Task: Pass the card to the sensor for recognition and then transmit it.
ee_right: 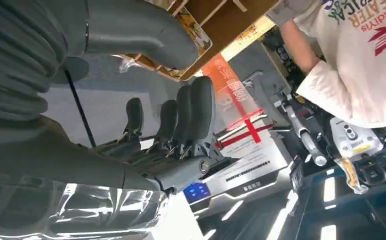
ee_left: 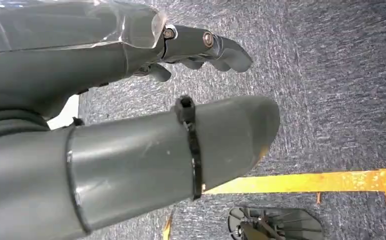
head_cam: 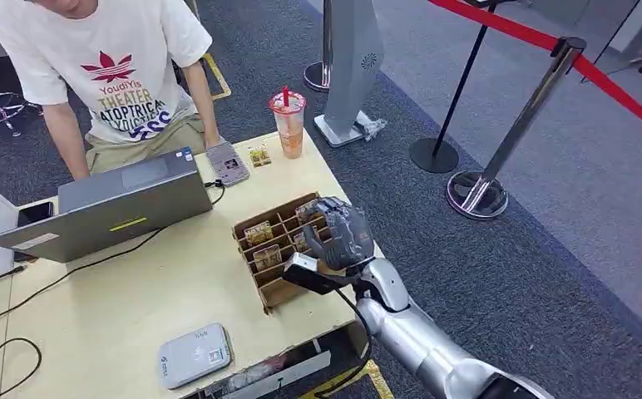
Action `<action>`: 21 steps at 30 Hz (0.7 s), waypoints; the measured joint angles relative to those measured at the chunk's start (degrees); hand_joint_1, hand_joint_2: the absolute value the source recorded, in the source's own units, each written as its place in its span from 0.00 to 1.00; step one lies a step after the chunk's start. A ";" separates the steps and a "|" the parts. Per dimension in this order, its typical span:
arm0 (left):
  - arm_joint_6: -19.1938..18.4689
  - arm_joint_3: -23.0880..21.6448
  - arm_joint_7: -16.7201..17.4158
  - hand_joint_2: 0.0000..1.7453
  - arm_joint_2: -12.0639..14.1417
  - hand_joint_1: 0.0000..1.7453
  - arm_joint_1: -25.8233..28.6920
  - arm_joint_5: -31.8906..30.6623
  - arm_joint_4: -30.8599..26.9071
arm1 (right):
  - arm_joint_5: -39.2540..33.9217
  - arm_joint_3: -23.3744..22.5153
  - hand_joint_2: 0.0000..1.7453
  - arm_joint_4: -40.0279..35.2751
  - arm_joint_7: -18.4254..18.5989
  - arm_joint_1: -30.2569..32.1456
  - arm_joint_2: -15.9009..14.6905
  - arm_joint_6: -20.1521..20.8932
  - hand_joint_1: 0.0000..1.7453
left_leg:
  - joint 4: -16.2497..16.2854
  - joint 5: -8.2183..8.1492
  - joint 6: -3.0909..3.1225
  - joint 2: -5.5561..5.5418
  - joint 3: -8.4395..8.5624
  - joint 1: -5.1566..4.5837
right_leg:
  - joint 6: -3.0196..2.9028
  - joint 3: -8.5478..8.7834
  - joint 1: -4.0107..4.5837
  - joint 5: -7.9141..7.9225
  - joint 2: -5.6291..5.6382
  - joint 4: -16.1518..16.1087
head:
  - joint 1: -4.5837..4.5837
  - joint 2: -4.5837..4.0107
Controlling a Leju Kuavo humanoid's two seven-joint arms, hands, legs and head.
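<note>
While the right hand [head_cam: 340, 234] hovers over the far right corner of the card box [head_cam: 278, 249] in the head view, its fingers hang partly closed above the compartments and grip nothing. The cards [head_cam: 259, 233] stand upright in the box's slots, just left of the hand. The box sits near the right edge of the table [head_cam: 126, 307], with bare tabletop to its left and near side. A grey card reader [head_cam: 194, 355] lies close to the table's near edge, well apart from the box. At the far edge stand a laptop [head_cam: 110, 204], a small keypad device [head_cam: 228, 163] and a drink cup [head_cam: 288, 123], with a person [head_cam: 106, 75] leaning in behind the laptop. Right of the table is open carpet, bounded farther off by stanchion posts [head_cam: 501, 141] and a red belt.

In the left wrist view, the left hand [ee_left: 131, 125] hangs over grey carpet with a yellow floor line [ee_left: 306, 181] beside it; its fingers are apart and hold nothing.

In the right wrist view, the right hand's fingers [ee_right: 181, 120] are bent and partly closed, the thumb lying against the box rim beside a card [ee_right: 193, 27], with the cup beyond.
</note>
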 joint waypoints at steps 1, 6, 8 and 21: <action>0.00 0.00 0.02 0.00 0.00 0.00 -0.08 0.00 0.00 | 0.00 -0.07 1.00 0.00 0.00 0.15 -0.04 0.02 0.58 | 0.00 0.00 0.00 0.00 0.00 0.00 | 0.00 0.00 0.00 0.00 0.00 0.00 | 0.00 0.00; -0.09 0.00 0.15 0.00 0.00 0.00 -0.31 -0.15 0.00 | 0.09 -0.37 1.00 -0.02 0.22 0.93 -0.13 0.07 0.63 | 0.00 0.00 0.00 0.01 0.00 0.00 | 0.00 0.00 0.00 0.00 0.00 0.00 | 0.00 0.00; -0.11 0.00 0.17 0.00 0.00 0.00 -0.31 -0.15 0.00 | 0.26 -0.52 1.00 -0.04 0.39 1.17 -0.13 0.13 0.60 | 0.00 0.00 0.00 0.01 0.00 0.00 | 0.00 0.00 0.00 0.00 0.00 0.00 | 0.00 0.00; -0.28 0.00 0.44 0.00 0.00 0.00 -0.33 -0.06 0.00 | 1.36 -0.92 1.00 0.26 0.61 1.40 -0.28 2.30 0.62 | 0.00 0.00 0.00 0.00 -0.01 0.00 | 0.00 0.00 0.00 0.00 0.00 0.00 | 0.00 0.00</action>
